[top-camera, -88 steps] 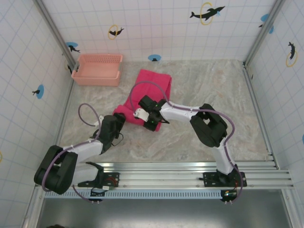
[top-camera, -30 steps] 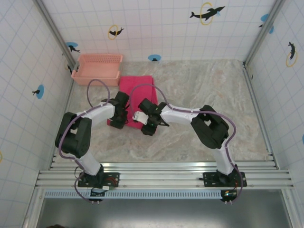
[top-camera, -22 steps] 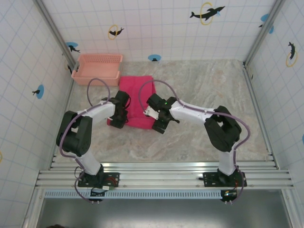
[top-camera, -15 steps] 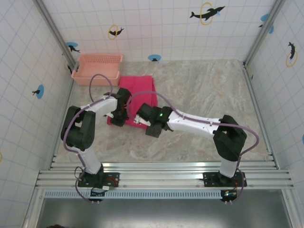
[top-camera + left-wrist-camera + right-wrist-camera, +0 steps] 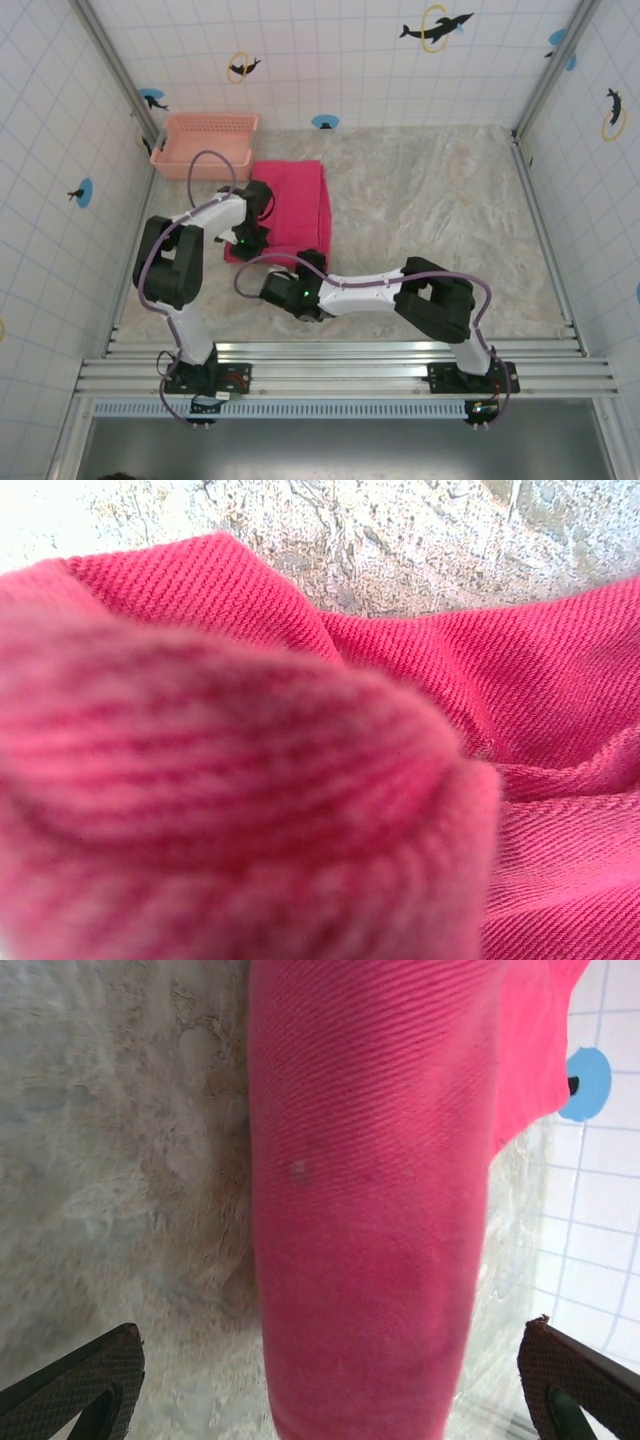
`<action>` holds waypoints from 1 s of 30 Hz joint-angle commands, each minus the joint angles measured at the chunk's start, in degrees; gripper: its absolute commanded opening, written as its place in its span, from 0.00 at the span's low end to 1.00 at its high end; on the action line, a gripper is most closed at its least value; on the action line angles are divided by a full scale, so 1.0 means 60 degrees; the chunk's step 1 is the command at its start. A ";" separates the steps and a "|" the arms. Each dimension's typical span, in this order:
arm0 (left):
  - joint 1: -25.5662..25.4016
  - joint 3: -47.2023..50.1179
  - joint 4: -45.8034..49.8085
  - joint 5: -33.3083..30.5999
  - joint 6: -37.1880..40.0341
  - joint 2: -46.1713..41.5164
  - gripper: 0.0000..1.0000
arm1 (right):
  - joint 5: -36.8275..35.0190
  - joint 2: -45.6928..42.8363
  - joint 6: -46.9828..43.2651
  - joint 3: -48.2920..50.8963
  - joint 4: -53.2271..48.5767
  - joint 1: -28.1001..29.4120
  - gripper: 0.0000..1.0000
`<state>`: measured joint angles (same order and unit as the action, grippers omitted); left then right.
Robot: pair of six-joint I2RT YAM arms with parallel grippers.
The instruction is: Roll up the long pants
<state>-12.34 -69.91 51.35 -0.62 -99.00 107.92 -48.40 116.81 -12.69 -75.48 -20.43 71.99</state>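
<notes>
Swinging back toward the rail since half a second ago, the right arm has folded its elbow inward and carried the right gripper [image 5: 284,292] from the near right corner of the cloth to a spot just short of its near edge. The left arm has barely shifted.

The marbled table [image 5: 450,200] carries the long pants [image 5: 295,200] on its left half. They lie folded into a bright magenta oblong running from the near edge toward the back wall. Their far left corner lies just beside the pale pink lattice basket [image 5: 205,145], which stands against the left rear corner. Whether cloth and basket touch cannot be told.

From the right wrist camera, the long pants [image 5: 370,1210] run as a thick band up the middle over bare table [image 5: 120,1160]. The right gripper [image 5: 320,1390] has its two dark fingers spread wide at the lower corners, holding nothing, with the end of the band lying between them.

The left gripper [image 5: 248,238] sits on the left near edge of the cloth. Its wrist camera shows a blurred bulge of the long pants [image 5: 560,680] pressed close to the lens, with a strip of table [image 5: 400,540] beyond. Whether its fingers are pinching the fabric cannot be told.

A blue sticker [image 5: 588,1083] marks the tiled wall past the far end of the cloth.
</notes>
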 commanded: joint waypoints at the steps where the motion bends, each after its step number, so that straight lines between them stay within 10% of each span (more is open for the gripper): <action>1: 0.0207 0.0863 0.2023 0.0249 0.0379 0.1375 0.00 | -0.1076 0.0509 0.0023 0.0099 0.0997 0.0016 0.99; 11: 0.0219 0.0304 0.2475 0.0105 0.0660 0.1599 0.00 | -0.1718 0.1701 0.0056 0.0160 0.2058 0.0014 1.00; 24: 0.0211 0.0240 0.2548 0.0031 0.0586 0.1489 0.00 | -0.1113 0.1614 0.0475 0.0532 0.1943 -0.0201 0.00; 30: 0.0182 0.0543 0.1597 -0.0481 0.1275 0.0790 0.00 | 0.1284 0.0934 0.0149 0.0271 0.1020 -0.0694 0.00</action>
<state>-11.68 -72.40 59.33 -2.02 -95.64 109.71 -52.07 124.33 -11.44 -73.60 -7.40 71.00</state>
